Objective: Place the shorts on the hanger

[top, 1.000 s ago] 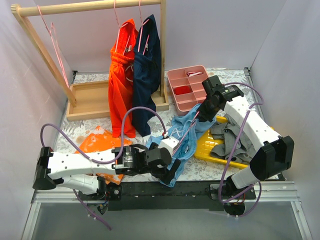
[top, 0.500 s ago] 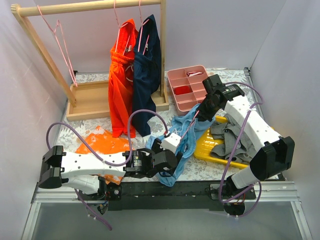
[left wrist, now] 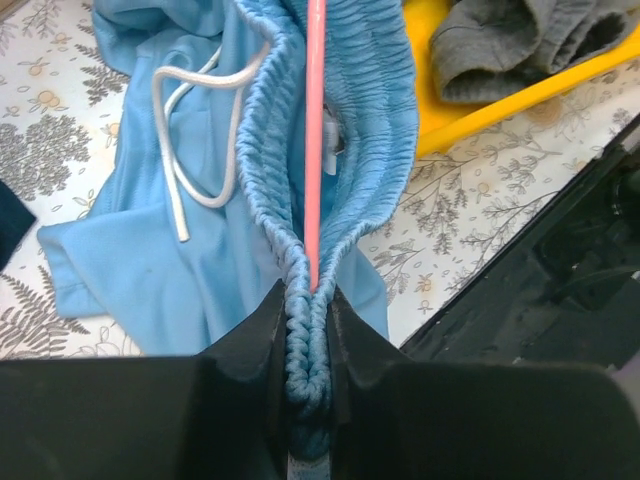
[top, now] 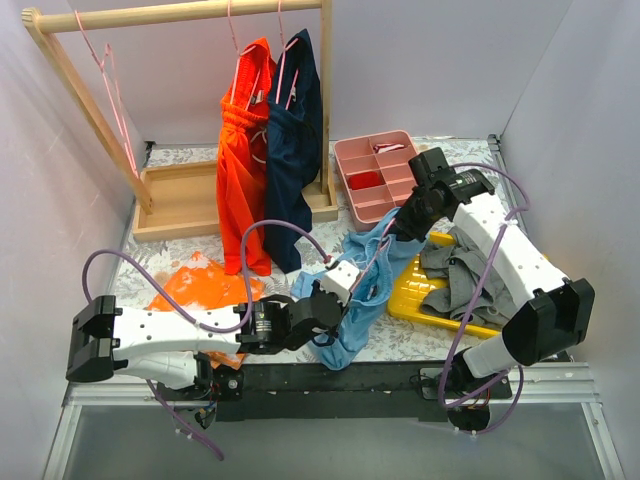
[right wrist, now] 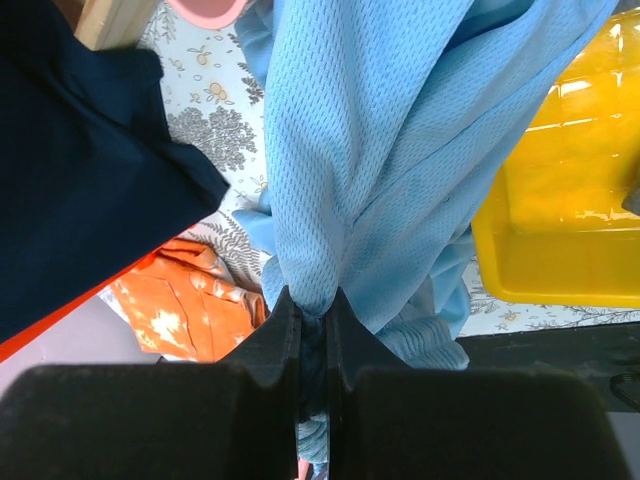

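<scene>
Left claw (left wrist: pixel 308 300) is pinching the gathered waistband of the shorts (left wrist: pixel 130 250), its jaws nearly closed on the cloth; the hanger (left wrist: pixel 315 150), a thin pink wire, is running straight ahead from that same pinch, lying along the waistband; the white drawstring (left wrist: pixel 175 140) is looping ahead and to the left; a yellow tray (left wrist: pixel 500 105) carrying a grey garment (left wrist: pixel 520 30) is lying ahead to the right; the right claw (right wrist: pixel 312 305) is squeezing a bunch of the shorts' mesh, jaws almost together, the cloth fanning out ahead of it; navy shorts (right wrist: pixel 80 150) are showing to its left, an orange cloth (right wrist: pixel 190 315) lying nearer its left finger.
</scene>
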You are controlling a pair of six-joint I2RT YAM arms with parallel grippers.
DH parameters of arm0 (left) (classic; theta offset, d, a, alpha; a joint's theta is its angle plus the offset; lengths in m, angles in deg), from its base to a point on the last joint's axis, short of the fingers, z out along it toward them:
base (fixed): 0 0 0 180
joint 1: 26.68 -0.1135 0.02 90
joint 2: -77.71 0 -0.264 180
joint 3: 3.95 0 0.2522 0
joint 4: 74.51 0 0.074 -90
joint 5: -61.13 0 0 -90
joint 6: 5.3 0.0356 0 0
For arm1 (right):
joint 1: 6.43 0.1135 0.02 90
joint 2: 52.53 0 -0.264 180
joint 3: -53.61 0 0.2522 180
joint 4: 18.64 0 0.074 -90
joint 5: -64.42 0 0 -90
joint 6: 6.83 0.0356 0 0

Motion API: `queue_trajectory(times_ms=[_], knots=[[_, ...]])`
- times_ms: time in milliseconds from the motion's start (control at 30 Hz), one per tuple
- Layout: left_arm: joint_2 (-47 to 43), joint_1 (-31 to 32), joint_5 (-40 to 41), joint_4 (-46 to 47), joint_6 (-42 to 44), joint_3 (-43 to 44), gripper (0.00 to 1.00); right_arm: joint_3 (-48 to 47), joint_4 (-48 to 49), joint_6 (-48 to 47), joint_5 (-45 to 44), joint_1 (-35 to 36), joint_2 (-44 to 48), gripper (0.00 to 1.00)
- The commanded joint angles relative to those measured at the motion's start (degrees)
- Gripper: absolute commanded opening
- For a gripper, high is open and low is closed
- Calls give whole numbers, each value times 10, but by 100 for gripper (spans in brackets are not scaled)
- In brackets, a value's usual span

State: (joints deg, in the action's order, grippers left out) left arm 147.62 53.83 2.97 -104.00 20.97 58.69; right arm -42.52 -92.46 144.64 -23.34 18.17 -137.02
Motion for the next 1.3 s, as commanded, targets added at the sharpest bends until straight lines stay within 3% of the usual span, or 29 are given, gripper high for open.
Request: queue_trajectory(times_ms=[0, 67, 133, 167, 200, 267, 333, 400, 567, 700, 1067, 1200, 1267], knots=[[-17, -4, -8, 45, 12, -3, 0, -10, 13, -20, 46, 0, 34, 1], [-29, -4, -13, 45, 10, -5, 0, -6, 43, -36, 50, 0, 49, 2], [-53, -4, -25, 43, 2, -9, 0, 5, 64, -54, 50, 0, 70, 17], [-58, -9, -32, 36, -5, -7, 0, 9, 91, -62, 51, 0, 77, 26], [-64, -10, -43, 18, -15, 0, 0, 15, 105, -76, 59, 0, 84, 47], [-84, -11, -53, 7, -29, 2, 0, 16, 132, -92, 66, 0, 103, 65], [-96, -11, -56, -20, -40, 11, 0, 11, 163, -112, 67, 0, 121, 93], [-117, -11, -56, -53, -50, 19, 0, -1, 177, -129, 55, 0, 129, 99], [-163, -11, -53, -134, -68, 65, 0, -51, 194, -206, 20, -1, 142, 98], [-185, -11, -55, -234, -79, 128, 0, -52, 250, -300, 52, 1, 159, 79], [-167, -11, -45, -416, -76, 308, 0, 26, 345, -419, 88, 3, 226, 80], [-167, -11, -45, -446, -72, 339, 0, 64, 411, -422, 185, 11, 250, 80], [-166, -11, -45, -453, -70, 356, 0, 86, 439, -427, 188, 20, 254, 79]])
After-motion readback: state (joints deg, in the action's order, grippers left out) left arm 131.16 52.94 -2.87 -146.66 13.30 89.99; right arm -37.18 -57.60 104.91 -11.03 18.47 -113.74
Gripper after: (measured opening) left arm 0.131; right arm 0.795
